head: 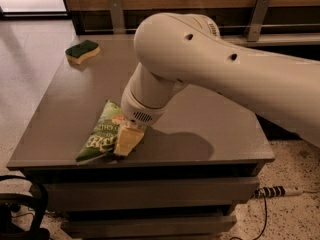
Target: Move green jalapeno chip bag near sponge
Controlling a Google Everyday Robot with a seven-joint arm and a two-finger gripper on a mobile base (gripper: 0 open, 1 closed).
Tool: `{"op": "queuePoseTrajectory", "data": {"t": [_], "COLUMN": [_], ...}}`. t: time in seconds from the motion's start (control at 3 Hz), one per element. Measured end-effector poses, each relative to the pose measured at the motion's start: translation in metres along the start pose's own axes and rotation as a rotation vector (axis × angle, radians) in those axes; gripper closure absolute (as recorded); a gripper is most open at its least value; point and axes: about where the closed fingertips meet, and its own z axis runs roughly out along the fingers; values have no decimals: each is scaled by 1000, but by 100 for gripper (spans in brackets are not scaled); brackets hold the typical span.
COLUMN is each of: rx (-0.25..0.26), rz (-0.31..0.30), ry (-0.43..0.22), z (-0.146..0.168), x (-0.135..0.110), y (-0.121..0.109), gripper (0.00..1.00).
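1. Light-green foil, crinkled and printed with white lettering: the green jalapeno chip bag (100, 134) lies flat on the grey table (60, 109). It sits directly beneath the gripper (128, 140) and spreads out to the gripper's left as the camera sees it, close to the table's front edge.
2. The gripper's pale yellowish tip points down and touches the bag along its right-hand edge. I cannot tell whether it is clamped onto the bag or only pressed against it.
3. Straight above the gripper is a round white wrist housing (145, 99) with a small vent grille. From there the thick white arm (225, 69) rises and runs off to the right, filling much of the view.
4. The sponge (82, 51) is well apart from the gripper, near the table's far-left corner. It shows a dark green top over a yellow body. Bare tabletop lies between the sponge and the bag.
5. Just to the right of the gripper, the arm's shadow (175, 146) falls on the table.
6. Far behind the gripper, past the table's back edge, a wooden wall carries two metal brackets (117, 14).
7. Below and to the right of the gripper, a power strip (277, 190) with a dark cable lies on the speckled floor.
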Motion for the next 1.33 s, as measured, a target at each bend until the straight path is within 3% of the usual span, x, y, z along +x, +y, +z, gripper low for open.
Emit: {"op": "queuePoseTrajectory", "data": {"t": [0.67,1.0,1.33], "rx": [6,8,42], "rz": [-5,-7,-29], "ry": [1,2,25], "z": [-3,-4,-20], "x": [-2,-2,-1], "y": [1,1,-17], "gripper": [99,100,100]}}
